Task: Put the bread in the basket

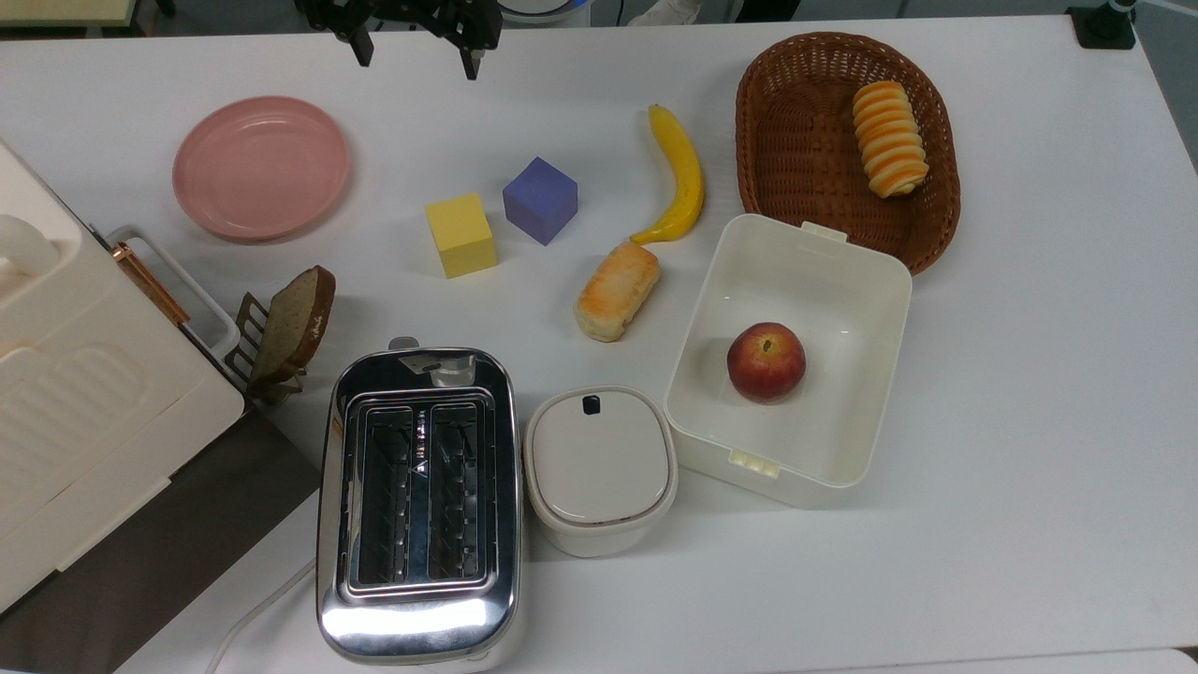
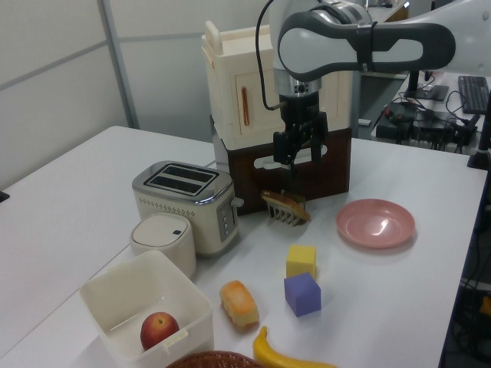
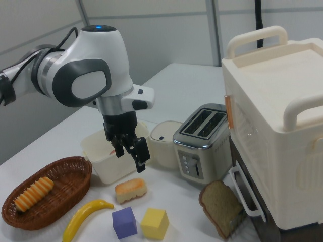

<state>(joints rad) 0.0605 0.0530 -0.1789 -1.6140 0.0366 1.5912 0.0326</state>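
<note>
The bread (image 1: 618,291) is a small golden-topped bun lying on the white table between the banana and the white box; it also shows in the left view (image 2: 239,302) and the right view (image 3: 130,190). The reddish-brown wicker basket (image 1: 805,150) sits at the top view's upper right and holds a ridged striped pastry (image 1: 889,139). My gripper (image 1: 412,61) hangs open and empty at the top view's upper edge, well above the table. In the left view the gripper (image 2: 297,156) only looks to be over the bread-slice rack. In the right view the gripper (image 3: 130,160) only looks to be above the bun.
A banana (image 1: 680,174), purple cube (image 1: 540,199) and yellow cube (image 1: 460,235) lie near the bun. A white box (image 1: 842,271) holds an apple (image 1: 766,361). Toaster (image 1: 418,501), lidded pot (image 1: 600,468), pink plate (image 1: 261,167), bread slice (image 1: 295,318) and a cream appliance (image 1: 84,393) fill the top view's left.
</note>
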